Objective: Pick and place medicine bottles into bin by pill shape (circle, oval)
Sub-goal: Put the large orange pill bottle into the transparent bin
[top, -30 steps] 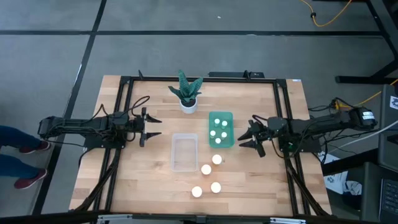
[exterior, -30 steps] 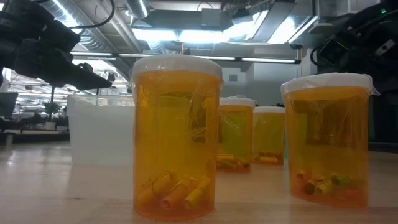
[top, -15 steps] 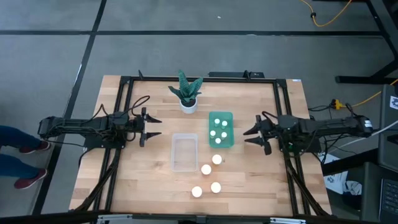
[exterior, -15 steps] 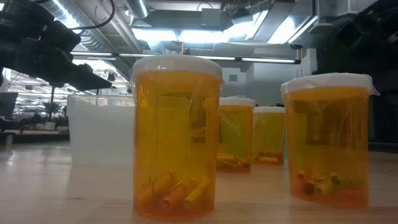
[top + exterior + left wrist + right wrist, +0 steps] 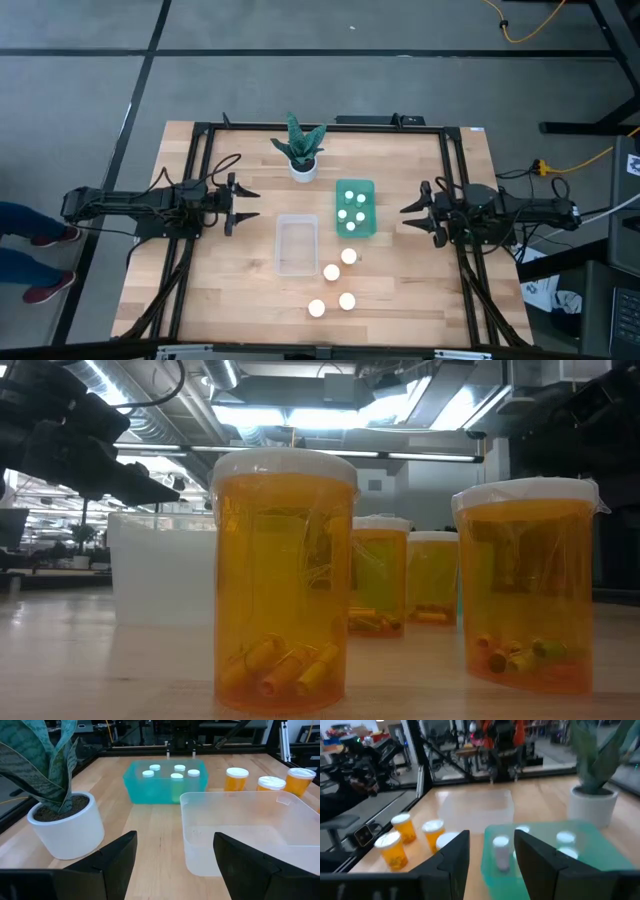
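Four amber medicine bottles with white caps stand loose on the desk (image 5: 400, 300) toward its front edge, in a loose cluster: one (image 5: 348, 256) just off the front end of the green bin, one (image 5: 331, 272) beside the clear bin's front right corner, and two more, (image 5: 347, 300) and (image 5: 317, 308), closer to the front edge. In the low view the nearest of them (image 5: 285, 580) shows elongated yellow pills lying at its bottom.

The green bin (image 5: 370, 190) sits right of the desk's middle and holds five smaller white-capped bottles (image 5: 351, 212) standing upright. The clear bin (image 5: 297, 268) lies just to its left and slightly nearer the front edge (nothing shows inside it). A plant in a white pot (image 5: 303, 168) stands toward the back edge, behind both bins.

The left gripper (image 5: 243, 203) hangs near the desk's left edge, pointing at the clear bin, its fingers spread apart and holding nothing. The right gripper (image 5: 412, 219) hangs near the right edge, aimed at the green bin, fingers likewise parted and empty.
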